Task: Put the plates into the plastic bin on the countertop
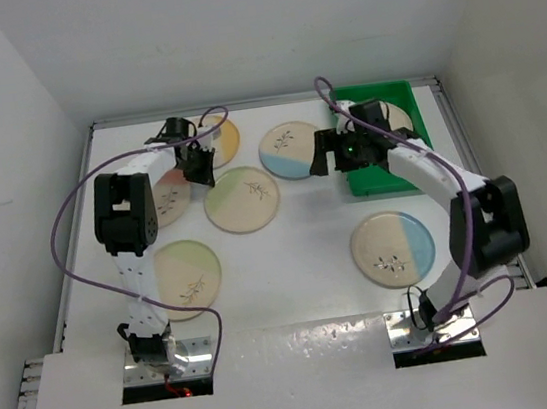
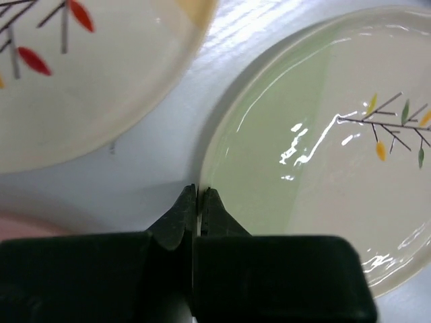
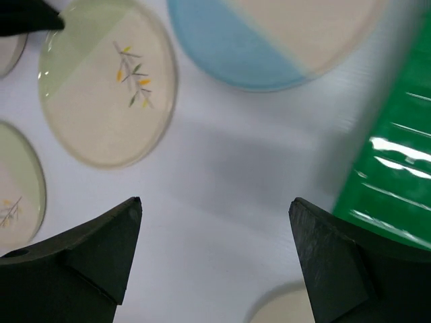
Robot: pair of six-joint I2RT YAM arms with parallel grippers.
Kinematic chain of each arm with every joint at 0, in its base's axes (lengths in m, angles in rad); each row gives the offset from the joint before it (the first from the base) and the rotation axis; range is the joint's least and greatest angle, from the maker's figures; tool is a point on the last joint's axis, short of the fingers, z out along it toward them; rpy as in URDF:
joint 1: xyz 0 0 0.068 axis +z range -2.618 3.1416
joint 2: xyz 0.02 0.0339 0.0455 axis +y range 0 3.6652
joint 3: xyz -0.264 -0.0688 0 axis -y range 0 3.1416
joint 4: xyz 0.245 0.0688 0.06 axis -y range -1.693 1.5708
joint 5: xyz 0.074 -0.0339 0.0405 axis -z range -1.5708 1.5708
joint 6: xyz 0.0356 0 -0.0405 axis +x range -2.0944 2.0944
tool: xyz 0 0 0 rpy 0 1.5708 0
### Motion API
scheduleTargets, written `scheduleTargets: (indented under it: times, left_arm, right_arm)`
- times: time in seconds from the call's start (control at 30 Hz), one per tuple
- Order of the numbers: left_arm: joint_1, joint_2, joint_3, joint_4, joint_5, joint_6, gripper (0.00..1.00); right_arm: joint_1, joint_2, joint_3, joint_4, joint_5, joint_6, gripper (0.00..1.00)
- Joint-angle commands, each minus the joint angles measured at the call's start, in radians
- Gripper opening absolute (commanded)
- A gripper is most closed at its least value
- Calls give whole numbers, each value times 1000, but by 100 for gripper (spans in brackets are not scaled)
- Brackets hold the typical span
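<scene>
Flat white desk point(image 1: 301, 261) with a thin raised rim, and plain white walls point(image 1: 230, 29) on three sides. The left end effector point(image 2: 200, 194) has its jaws closed. Its tips meet right at the rim of a green plate point(image 2: 323, 175) lying to its right; cannot tell whether the rim is pinched. A yellow-patched plate point(image 2: 87, 87) lies ahead-left of the tips, apart from the green one. The right end effector point(image 3: 215, 202) has jaws wide with nothing between them, over bare desk. A blue plate point(image 3: 256, 40) lies ahead of it. The green bin point(image 3: 397, 175) is at its right, with one plate point(image 1: 401, 115) inside at the far end.
</scene>
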Motion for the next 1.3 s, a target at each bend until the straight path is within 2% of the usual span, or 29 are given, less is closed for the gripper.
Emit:
scheduleTargets:
  times: [0.0, 0.23, 0.4, 0.5, 0.6, 0.63, 0.7, 0.73, 0.8, 0.83, 0.97, 1.0, 1.03, 1.13, 1.2, 1.23, 1.27]
  left_arm:
    - [-44, -19, -34, -85, 105, 83, 0]
    - [-96, -264, -75, -85, 132, 242, 0]
    - [-107, -300, -102, -85, 154, 239, 0]
    - [-107, -291, -120, -73, 154, 226, 0]
    - [-116, -273, -138, -30, 154, 217, 0]
    - [-116, -259, -138, -19, 154, 217, 0]
    - [-116, -243, -129, -19, 154, 208, 0]
    - [-116, -243, -129, -19, 154, 208, 0]
    - [-116, -233, -129, -8, 143, 199, 0]
    - [-116, -233, -129, -8, 143, 199, 0]
    - [-96, -254, -91, -8, 122, 199, 0]
    - [-84, -275, -79, -20, 122, 199, 5]
    - [-75, -285, -48, -39, 132, 199, 31]
    - [-35, -308, 1, -75, 145, 209, 62]
    - [-6, -308, 42, -124, 145, 237, 64]
    - [-6, -318, 43, -138, 145, 251, 65]
    - [6, -318, 52, -152, 136, 265, 65]
  right_arm:
    - [55, 136, 84, -22, -214, -57, 89]
    - [64, 347, 109, 125, -334, 38, 89]
    - [70, 469, 116, 261, -446, 127, 88]
    - [84, 531, 109, 322, -460, 173, 85]
    - [87, 580, 99, 399, -530, 233, 64]
    - [90, 594, 92, 449, -547, 252, 52]
    - [90, 588, 52, 497, -581, 281, 38]
    - [92, 575, 40, 523, -583, 290, 22]
    - [83, 546, -12, 561, -578, 318, 4]
    - [70, 520, -25, 593, -578, 340, 0]
    - [38, 372, -49, 617, -595, 384, 0]
    - [32, 350, -45, 611, -600, 385, 0]
    - [17, 307, -31, 597, -600, 396, 0]
    - [-32, 244, -19, 591, -592, 448, 0]
    - [-115, 201, -31, 655, -594, 508, 0]
    - [-138, 189, -61, 775, -591, 629, 0]
    - [-195, 183, -75, 817, -572, 670, 0]
